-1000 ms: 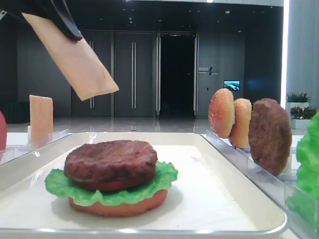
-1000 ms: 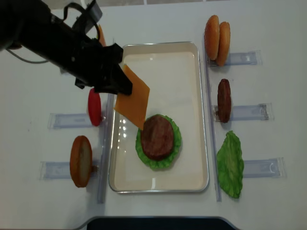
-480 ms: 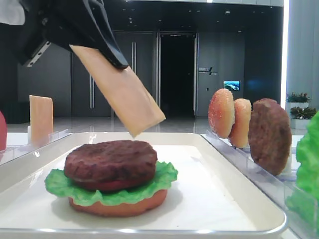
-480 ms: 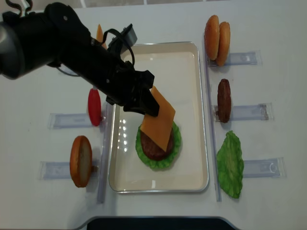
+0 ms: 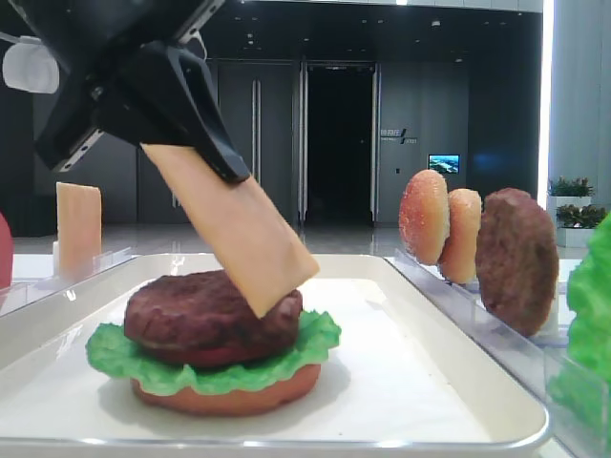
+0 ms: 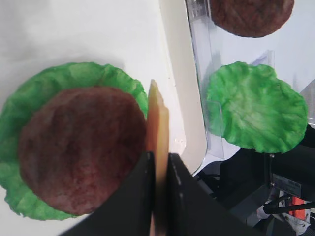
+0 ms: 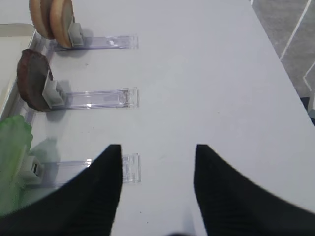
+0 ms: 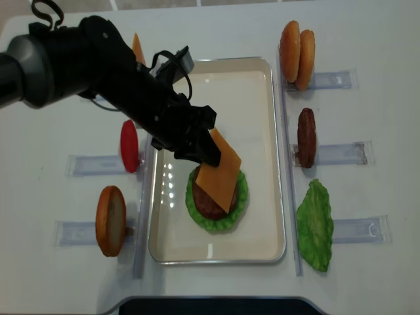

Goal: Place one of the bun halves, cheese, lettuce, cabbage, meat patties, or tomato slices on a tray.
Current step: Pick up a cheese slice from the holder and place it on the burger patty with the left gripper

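While the left gripper (image 8: 205,149) clamps one smooth square cheese (image 8: 220,178) slice, the right gripper (image 7: 157,184) gapes. Two grainy round meat patties (image 8: 306,137), two ruffled lettuce (image 8: 315,225) leaves.

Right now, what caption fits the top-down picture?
Left pincer lowers the cheese onto the patty on the tray.

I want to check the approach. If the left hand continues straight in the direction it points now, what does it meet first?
The left hand, shut on the cheese, points down at the stack on the tray. The slice's lower edge seems to reach the meat patty first, and may touch it already; depth is unclear.
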### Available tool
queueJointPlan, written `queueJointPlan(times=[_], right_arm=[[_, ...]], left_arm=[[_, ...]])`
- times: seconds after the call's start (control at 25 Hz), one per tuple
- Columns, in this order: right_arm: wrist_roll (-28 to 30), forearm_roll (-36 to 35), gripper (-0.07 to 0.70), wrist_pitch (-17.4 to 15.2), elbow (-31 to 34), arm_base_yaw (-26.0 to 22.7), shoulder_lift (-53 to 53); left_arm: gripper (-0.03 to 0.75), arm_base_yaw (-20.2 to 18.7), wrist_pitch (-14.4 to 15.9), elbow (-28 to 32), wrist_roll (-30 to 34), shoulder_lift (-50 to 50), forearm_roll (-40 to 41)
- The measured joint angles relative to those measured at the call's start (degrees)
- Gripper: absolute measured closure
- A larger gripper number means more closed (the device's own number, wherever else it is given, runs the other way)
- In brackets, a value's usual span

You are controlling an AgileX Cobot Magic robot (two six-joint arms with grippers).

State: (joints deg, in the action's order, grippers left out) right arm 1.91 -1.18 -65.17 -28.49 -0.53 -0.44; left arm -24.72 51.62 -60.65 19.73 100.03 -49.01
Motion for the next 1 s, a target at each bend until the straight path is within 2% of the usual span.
queueJointPlan(times=[0.68,0.76,0.84,1.0], right_arm=[[0.0,0.0,0.275,0.0,0.0,0.0,0.0],[0.0,0.0,0.275,0.0,0.0,0.0,0.0],[0.0,0.0,0.275,0.0,0.0,0.0,0.0],[0.0,0.0,0.275,0.0,0.0,0.0,0.0]], left_arm=[[0.666,0.0,-0.1,0.0,0.6,0.8,0.4],[0.626,0.0,-0.1,0.0,0.6,0.8,0.4],[0.554,0.0,-0.1,0.0,0.6,0.8,0.5],[0.357,0.0,-0.1,0.0,-0.3,0.8,1.7]])
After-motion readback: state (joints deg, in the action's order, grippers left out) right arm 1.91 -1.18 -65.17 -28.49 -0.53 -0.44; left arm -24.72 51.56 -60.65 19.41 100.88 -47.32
